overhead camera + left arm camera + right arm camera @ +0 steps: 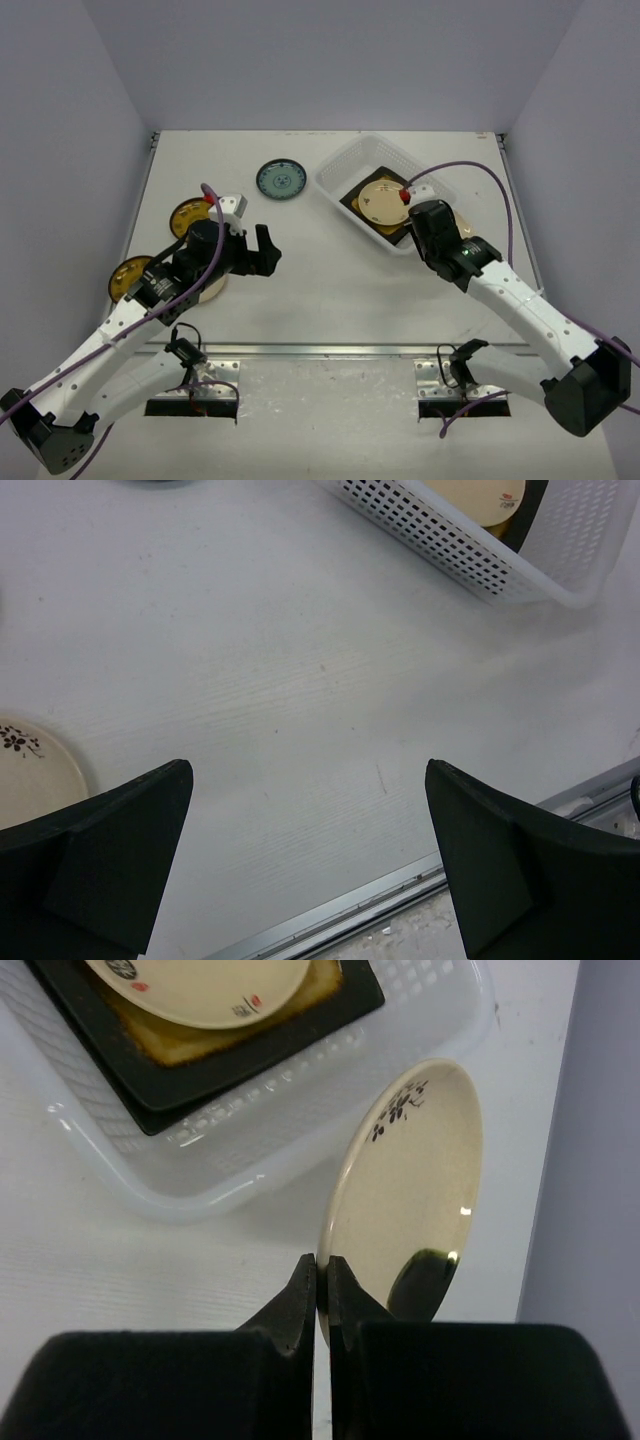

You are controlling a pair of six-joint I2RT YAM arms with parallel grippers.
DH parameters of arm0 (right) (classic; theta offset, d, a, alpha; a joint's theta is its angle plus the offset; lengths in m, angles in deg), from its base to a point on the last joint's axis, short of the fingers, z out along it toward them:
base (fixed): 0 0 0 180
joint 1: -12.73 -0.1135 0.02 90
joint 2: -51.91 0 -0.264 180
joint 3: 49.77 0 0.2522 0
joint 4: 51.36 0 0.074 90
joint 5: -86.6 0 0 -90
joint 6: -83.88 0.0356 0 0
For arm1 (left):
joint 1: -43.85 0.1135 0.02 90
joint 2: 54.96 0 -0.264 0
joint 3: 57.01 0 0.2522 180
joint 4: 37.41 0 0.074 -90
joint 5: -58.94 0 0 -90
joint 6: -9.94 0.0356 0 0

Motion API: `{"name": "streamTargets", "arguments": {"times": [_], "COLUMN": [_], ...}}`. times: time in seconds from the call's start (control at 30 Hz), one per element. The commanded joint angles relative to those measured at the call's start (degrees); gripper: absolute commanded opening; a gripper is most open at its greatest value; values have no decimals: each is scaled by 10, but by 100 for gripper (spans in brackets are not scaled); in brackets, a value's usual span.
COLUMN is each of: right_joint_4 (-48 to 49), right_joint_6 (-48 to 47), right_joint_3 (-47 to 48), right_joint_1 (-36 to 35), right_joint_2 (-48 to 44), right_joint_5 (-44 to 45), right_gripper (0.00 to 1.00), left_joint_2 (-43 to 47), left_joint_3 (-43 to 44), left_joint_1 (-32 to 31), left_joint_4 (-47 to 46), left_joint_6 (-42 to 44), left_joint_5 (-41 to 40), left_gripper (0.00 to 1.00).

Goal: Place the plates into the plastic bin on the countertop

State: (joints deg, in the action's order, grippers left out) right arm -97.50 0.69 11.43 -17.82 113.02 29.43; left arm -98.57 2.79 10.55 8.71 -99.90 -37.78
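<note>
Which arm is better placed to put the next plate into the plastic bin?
Right. The right gripper is shut on the rim of a cream plate beside the plastic bin. The left gripper is open and empty over the countertop.

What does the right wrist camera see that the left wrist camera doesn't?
Only the right wrist view: the right gripper shut on the rim of a flowered cream plate, which is tipped on edge beside the plastic bin, and a black square plate lying inside the bin.
Only the left wrist view: the left gripper wide open over bare countertop, a second flowered plate lying flat at the left edge, and the metal front edge.
Both: the plastic bin, the round cream plate in it, and the white countertop.
</note>
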Motion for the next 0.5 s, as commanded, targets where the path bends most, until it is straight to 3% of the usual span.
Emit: {"name": "streamTargets", "arguments": {"times": [0.0,0.17,0.27,0.47], "right_joint_4": [105,144,146,133], "right_joint_6": [-145,-236,-285,-298], "right_joint_3": [60,152,242,335], "right_joint_1": [-24,-37,-37,-36], "right_joint_2": [59,169,299,414], "right_joint_5": [-53,-90,-94,-81], "right_gripper": [0,0,0,0], "left_joint_2": [9,10,12,28], "left_joint_3": [-2,-4,-7,-10], "left_joint_1": [2,2,3,3], "left_joint_4": [-19,-19,-22,-20], "left_joint_6": [-12,-21,-23,-31], "left_joint_5": [-37,-51,-55,-75], "left_gripper": [100,100,100,100]}}
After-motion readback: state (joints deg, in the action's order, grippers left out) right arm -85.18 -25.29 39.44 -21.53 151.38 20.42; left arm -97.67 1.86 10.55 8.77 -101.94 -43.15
